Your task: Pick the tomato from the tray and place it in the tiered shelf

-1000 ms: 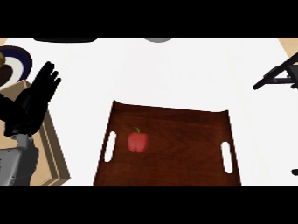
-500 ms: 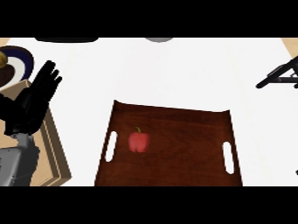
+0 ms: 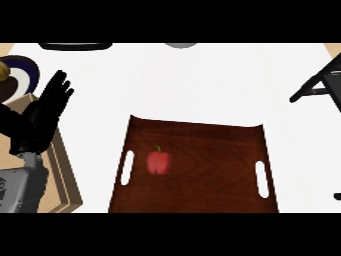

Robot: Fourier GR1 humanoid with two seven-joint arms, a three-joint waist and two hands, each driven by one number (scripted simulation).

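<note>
Left hand: the black left hand (image 3: 36, 117) stands at the left of the frame, fingers straight and spread, holding nothing, resting.
Right hand: not visible.
Tomato: the small red tomato with a green stem (image 3: 158, 161) lies on the dark brown wooden tray with slot handles (image 3: 202, 137), in its left half, lower centre of the frame.
Look: glossy red, slightly lobed, stem pointing up-frame.
Shelf: the black metal tiered shelf (image 3: 334, 82) stands at the right edge, well apart from the tomato.
Tabletop: the white tabletop (image 3: 202, 80) carries both.
Progress: nothing done yet; picking, carrying and placing all remain.

Tomato (image 3: 158, 162) unobstructed on tray (image 3: 210, 150) — counter (image 3: 202, 80) open
</note>
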